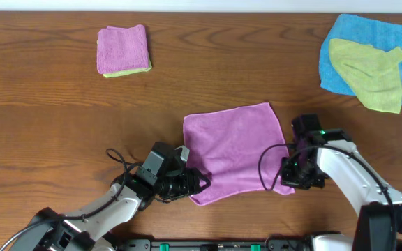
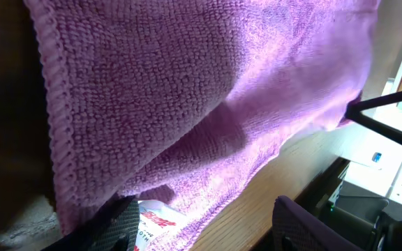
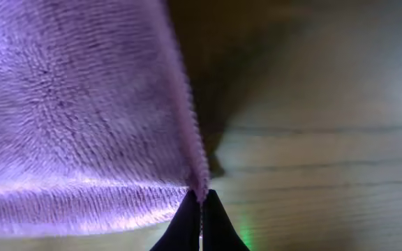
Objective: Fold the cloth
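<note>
The purple-magenta cloth (image 1: 236,150) lies spread on the table, slightly rumpled at its near edge. My left gripper (image 1: 197,185) is at the cloth's near left corner. In the left wrist view its jaws (image 2: 208,226) are wide apart, with the cloth (image 2: 187,90) draped over the left finger and the white tag (image 2: 160,219) between the fingers. My right gripper (image 1: 289,178) is at the near right corner. In the right wrist view its fingers (image 3: 201,202) are pinched shut on the cloth's (image 3: 68,104) corner hem, just above the wood.
A folded purple cloth on a yellow-green one (image 1: 123,50) lies at the far left. A bright blue cloth (image 1: 368,31) with a crumpled yellow-green cloth (image 1: 370,73) on it lies at the far right. Cables loop beside both arms.
</note>
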Controlling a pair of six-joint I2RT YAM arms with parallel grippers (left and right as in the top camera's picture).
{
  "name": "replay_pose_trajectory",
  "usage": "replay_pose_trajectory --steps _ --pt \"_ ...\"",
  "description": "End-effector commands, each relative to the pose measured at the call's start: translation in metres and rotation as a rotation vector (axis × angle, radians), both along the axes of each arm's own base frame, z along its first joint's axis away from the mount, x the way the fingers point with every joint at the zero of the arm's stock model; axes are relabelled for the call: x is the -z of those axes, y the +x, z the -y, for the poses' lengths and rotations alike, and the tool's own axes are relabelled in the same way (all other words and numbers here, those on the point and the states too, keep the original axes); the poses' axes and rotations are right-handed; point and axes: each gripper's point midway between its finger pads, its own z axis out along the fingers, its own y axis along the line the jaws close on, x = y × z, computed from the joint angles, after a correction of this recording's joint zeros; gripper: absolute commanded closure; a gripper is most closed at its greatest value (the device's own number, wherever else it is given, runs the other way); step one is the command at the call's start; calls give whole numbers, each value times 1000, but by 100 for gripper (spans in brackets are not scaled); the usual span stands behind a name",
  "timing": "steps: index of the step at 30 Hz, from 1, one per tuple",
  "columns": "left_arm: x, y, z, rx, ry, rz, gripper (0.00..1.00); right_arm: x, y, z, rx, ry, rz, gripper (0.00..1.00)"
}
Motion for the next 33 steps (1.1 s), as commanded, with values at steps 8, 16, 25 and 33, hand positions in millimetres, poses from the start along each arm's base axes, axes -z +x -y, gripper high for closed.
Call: replay_pose_trajectory --steps 8,16,25,33 --pt "6 -24 -1 86 -37 -71 35 2 11 12 46 -46 51 43" --pt "-32 -24 20 166 -183 -53 34 -10 24 1 52 19 117 33" --pt "-48 -61 -3 236 -105 -125 30 -52 57 -2 56 48 350 17" --pt "-55 -8 -3 137 -7 127 17 -68 143 -57 -291 318 692 22"
